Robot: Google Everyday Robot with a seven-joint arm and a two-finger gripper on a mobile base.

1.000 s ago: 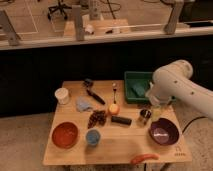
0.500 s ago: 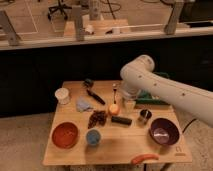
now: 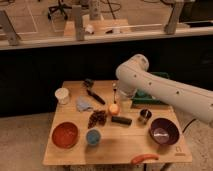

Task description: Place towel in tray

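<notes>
Camera view: wooden surface (image 3: 117,149) carried many items. Blue-grey towel (image 3: 84,104) lay crumpled left of centre, between white cup (image 3: 62,95) and black brush (image 3: 94,95), well apart from green tray (image 3: 146,95) at back right. Tray was mostly hidden by white arm (image 3: 160,90). Tool (image 3: 114,94) hung just above orange ball (image 3: 114,109), right of towel; wide or narrow could not be told. Red bowl (image 3: 65,134) and blue cup (image 3: 93,136) sat in front, metal cup (image 3: 145,115) and purple bowl (image 3: 164,131) on right.
</notes>
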